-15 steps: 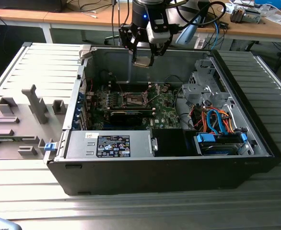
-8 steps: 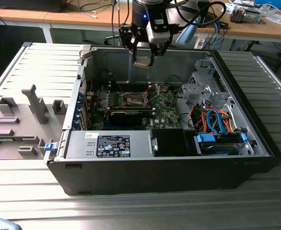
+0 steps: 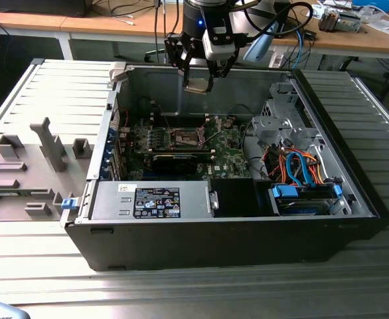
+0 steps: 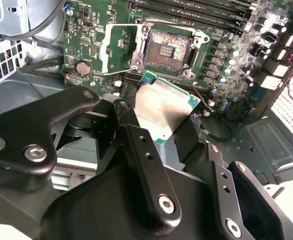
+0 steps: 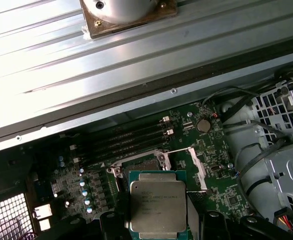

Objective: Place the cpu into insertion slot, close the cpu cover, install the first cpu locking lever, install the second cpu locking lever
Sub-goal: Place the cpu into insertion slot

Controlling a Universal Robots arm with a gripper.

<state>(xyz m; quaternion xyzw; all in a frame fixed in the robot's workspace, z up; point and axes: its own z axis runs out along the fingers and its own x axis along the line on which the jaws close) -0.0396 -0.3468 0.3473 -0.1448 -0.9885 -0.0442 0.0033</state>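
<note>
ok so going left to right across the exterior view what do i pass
low grey plastic block → small blue plastic clip → black rectangular label sticker → small square silvery-grey cpu, held up over the open case → silver perforated metal drive cage → ribbed grey metal table

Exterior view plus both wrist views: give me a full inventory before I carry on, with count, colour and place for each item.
cpu: one, silvery top, green edge, held above the board, not in the slot.
insertion slot: one, brownish-gold, on the circuit board, uncovered.
cpu cover: one, silvery frame, swung open beside the slot.
circuit board: one, green, on the case floor.
long card: one, black, next to the slot.
power supply: one, grey, inside the case.
cables: a bundle, orange and blue, exterior view's right.
computer case: one, black, open, on the ribbed table.
fixture tray: one, grey, exterior view's left.
end effector: one, black, shut on the cpu.
</note>
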